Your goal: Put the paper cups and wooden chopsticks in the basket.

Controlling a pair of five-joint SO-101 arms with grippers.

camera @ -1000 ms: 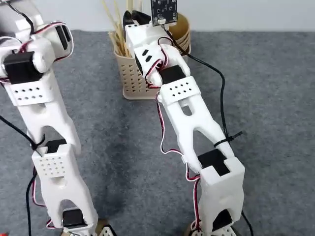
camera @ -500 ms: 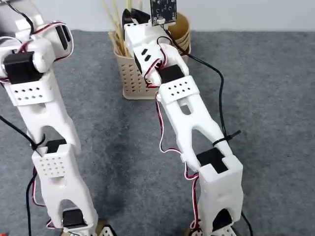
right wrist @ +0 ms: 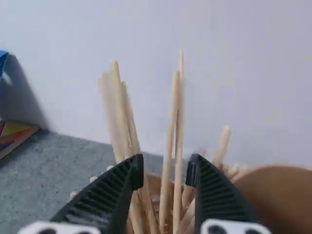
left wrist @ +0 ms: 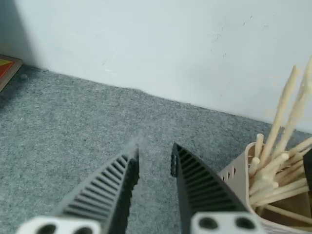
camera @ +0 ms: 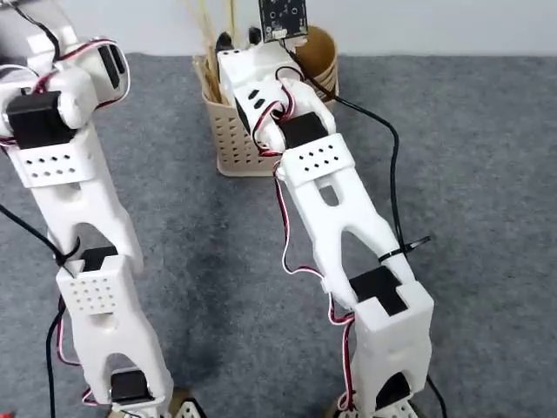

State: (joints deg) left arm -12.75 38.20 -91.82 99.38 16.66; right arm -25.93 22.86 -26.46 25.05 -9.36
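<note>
Chopsticks [camera: 211,80] & cups [camera: 320,54] in basket [camera: 228,144] — R gripper [right wrist: 164,170] above.

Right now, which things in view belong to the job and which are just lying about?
Job: basket; chopsticks standing in it; paper cups.
Lying about: coloured board by the wall; grey mat.

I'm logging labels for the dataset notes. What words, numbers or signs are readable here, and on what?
No text can be read anywhere.
Circuit board on the arm over the basket: tiny marks, too small to read.
Coloured flat object by the wall: blurred, no legible print.
</note>
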